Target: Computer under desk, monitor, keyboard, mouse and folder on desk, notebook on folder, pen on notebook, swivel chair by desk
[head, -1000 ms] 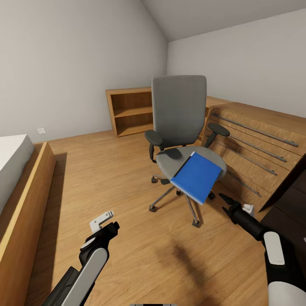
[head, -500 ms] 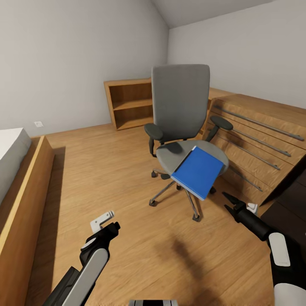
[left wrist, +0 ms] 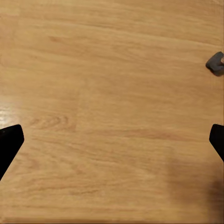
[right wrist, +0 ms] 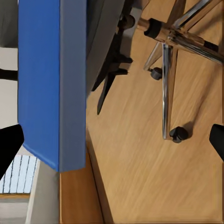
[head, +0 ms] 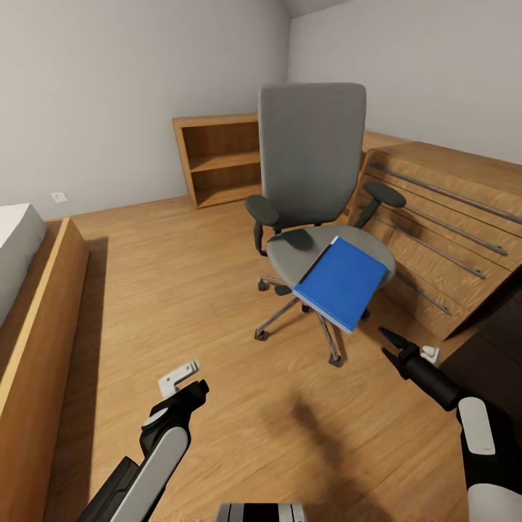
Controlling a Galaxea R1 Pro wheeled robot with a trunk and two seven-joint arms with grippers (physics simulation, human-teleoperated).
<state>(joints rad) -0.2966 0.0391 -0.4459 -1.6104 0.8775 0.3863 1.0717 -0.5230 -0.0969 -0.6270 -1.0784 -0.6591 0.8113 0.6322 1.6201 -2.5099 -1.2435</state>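
One folder point(head: 340, 283), bright blue, lies tilted on the swivel chair point(head: 313, 194) seat, its front corner overhanging the edge. My right gripper point(head: 392, 346), jaws spread and holding nothing, sits low just beside that corner. My left gripper point(head: 190, 380), fingers wide apart and empty, hangs over bare wood floor point(head: 188, 290).

In front of me stands the grey swivel chair point(head: 312, 167), upright on its metal five-star base, dark armrests either side. The bright blue folder point(head: 341, 283) lies flat on its seat, one corner overhanging the front edge.
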